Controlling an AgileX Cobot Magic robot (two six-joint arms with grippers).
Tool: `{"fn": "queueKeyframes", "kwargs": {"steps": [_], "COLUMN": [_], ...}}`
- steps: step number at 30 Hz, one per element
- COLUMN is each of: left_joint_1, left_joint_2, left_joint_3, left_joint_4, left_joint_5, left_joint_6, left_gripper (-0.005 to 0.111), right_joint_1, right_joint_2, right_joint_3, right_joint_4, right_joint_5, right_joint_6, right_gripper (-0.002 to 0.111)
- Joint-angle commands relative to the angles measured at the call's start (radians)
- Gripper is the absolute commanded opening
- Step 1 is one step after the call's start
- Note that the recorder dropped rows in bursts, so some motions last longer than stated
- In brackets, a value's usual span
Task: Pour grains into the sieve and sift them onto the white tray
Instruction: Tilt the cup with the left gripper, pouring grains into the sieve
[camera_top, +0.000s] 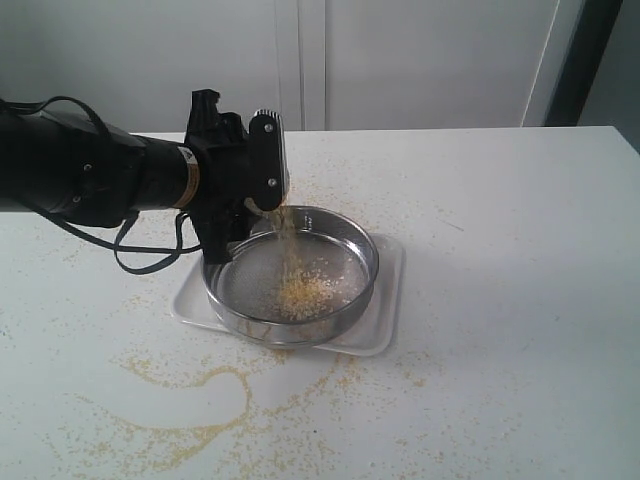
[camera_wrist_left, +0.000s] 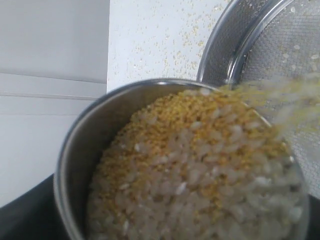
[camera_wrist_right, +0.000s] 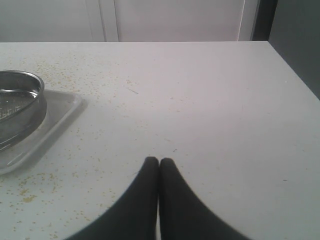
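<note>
Table (camera_top: 520, 290) open rightward; left end effector (camera_top: 258, 165) holds tipped cup (camera_wrist_left: 85, 140), grains (camera_wrist_left: 200, 165) landing inside sieve (camera_top: 250, 282); right end effector (camera_wrist_right: 159, 163) closed.

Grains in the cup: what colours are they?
Golden-yellow grains mixed with whitish bits; left wrist view shows best.

Golden-and-pale grains (camera_top: 303, 290) stream into the round steel sieve (camera_top: 300, 331), which sits on the white tray (camera_top: 386, 312).

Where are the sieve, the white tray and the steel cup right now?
sieve (camera_top: 246, 282), exterior view, bare mesh on its left side.
white tray (camera_top: 386, 308), exterior view, bare strip right of the sieve.
steel cup (camera_wrist_left: 87, 140), left wrist view, bare inner wall.
</note>
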Motion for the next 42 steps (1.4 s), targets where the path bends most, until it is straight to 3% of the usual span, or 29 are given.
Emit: {"fn": "queueKeyframes", "kwargs": {"steps": [1,42], "left_joint_1": [-0.006,-0.006], "left_joint_2": [-0.013,-0.013], "left_joint_3": [-0.010,-0.010], "left_joint_4": [0.001,0.001], "left_joint_5": [0.018,0.024], "left_joint_6": [0.006,0.129], "left_gripper": [0.000,0.000], "right_joint_1": [0.001,0.001], "right_joint_2": [-0.006,-0.006], "right_joint_3": [0.007,0.007], "right_joint_4": [-0.002,-0.002], "right_joint_5": [-0.007,-0.007], "right_joint_6": [-0.001,-0.001], "right_gripper": [0.000,0.000]}}
